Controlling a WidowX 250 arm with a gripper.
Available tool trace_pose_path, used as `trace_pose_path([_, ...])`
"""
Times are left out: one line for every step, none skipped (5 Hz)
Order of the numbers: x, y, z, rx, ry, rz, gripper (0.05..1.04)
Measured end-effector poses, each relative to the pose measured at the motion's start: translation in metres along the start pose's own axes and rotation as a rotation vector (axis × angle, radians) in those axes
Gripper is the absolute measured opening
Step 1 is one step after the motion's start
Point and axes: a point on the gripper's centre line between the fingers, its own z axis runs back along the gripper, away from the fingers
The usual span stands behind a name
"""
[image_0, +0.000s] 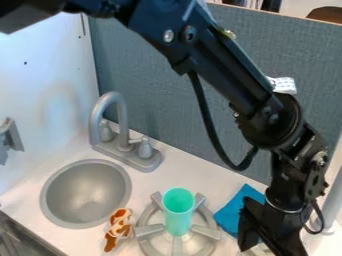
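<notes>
Black two-finger gripper (268, 245) low at view's rt edge; can't tell if open/shut. Nearest: blue cloth (230, 212), flat on white countertop (179, 169), btwn gripper & grey burner (148, 242) w/ upright mint-green cup (178, 220). Brown-and-white toy (118, 230) beside burner; round grey sink (85, 194), grey faucet (123, 131) behind; blue-grey fabric partition (160, 85) at back.

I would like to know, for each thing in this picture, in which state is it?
Teal cup: upright, open end up, on the burner
Burner: bearing the cup
Spotted toy: lying on the counter
Blue cloth: lying, partly hidden
Faucet: not running
Sink: no water visible
Gripper: lowered beside the cloth
</notes>
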Motion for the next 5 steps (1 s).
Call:
trace_pose_path([-0.006,0.000,-0.013,-0.001,0.041,0.000,1.010])
trace_pose_path([-0.001,-0.002,-0.016,-0.015,0.050,-0.003,1.010])
trace_pose_path([0.004,-0.008,-0.013,-0.056,0.035,0.007,1.010])
trace_pose_path([0.011,-0.011,-0.021,-0.074,0.058,-0.003,1.010])
trace_pose_path([0.018,-0.010,-0.034,-0.081,0.086,-0.004,1.010])
